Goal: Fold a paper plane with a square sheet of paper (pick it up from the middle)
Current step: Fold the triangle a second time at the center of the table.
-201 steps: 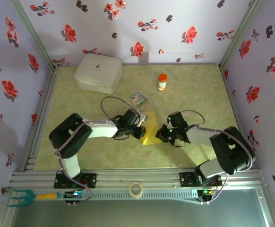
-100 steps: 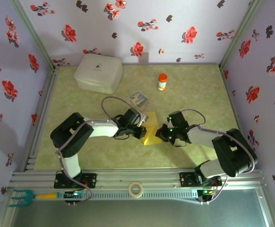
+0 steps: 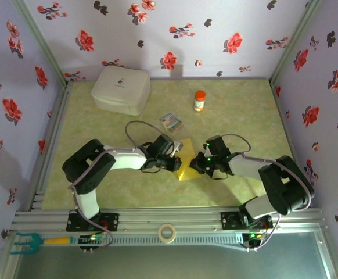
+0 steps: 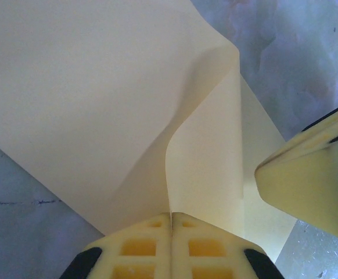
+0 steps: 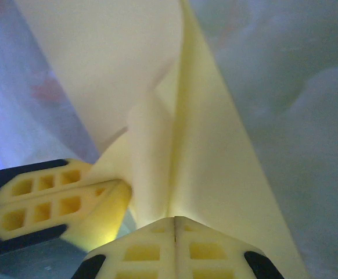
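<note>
The square sheet of paper (image 3: 187, 170) is yellow and lies partly folded between the two arms at the table's middle. My left gripper (image 3: 175, 163) is shut on its left edge. In the left wrist view the sheet (image 4: 99, 87) rises from the closed left gripper (image 4: 171, 216) and bends along a soft crease. My right gripper (image 3: 196, 165) is shut on the opposite edge. The right wrist view has the folded paper (image 5: 215, 163) running up from the closed right gripper (image 5: 175, 220), with the left arm's fingers (image 5: 58, 203) close on the left.
A white box (image 3: 121, 88) stands at the back left, an orange-capped bottle (image 3: 199, 100) at the back middle. A small printed packet (image 3: 171, 121) lies just behind the paper. A tape roll (image 3: 167, 232) and a teal tool (image 3: 29, 241) rest on the front rail.
The two grippers have drawn slightly closer together. The paper's lower corner has swung a little to the right. Both grips hold.
</note>
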You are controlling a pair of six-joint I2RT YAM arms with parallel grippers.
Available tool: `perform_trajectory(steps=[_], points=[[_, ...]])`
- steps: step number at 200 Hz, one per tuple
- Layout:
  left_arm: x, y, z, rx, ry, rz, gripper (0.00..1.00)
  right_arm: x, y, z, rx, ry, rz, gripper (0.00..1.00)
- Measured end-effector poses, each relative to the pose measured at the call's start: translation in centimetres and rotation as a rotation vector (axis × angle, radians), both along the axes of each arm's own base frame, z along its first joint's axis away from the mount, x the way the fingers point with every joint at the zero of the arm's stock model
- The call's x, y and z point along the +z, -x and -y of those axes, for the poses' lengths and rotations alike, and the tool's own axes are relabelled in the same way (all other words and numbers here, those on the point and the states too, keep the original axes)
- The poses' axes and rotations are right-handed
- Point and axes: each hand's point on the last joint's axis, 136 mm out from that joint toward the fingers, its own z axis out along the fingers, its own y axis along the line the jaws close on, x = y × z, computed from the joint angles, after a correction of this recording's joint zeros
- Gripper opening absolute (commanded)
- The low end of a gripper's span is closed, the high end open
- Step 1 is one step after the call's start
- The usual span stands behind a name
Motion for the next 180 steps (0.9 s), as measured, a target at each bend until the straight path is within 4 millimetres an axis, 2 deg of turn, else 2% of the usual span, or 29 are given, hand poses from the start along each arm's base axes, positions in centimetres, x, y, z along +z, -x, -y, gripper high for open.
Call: perform_trajectory(steps=[17, 180], points=[[-0.02, 0.0, -0.02, 0.0, -0.001, 0.0, 0.0, -0.8, 0.32, 0.37, 0.0, 0.027, -0.022, 0.0], [0.47, -0.61, -0.23, 0.019, -0.009, 0.034, 0.0, -0.77, 0.13, 0.46, 0.007, 0.048, -0.014, 0.0]])
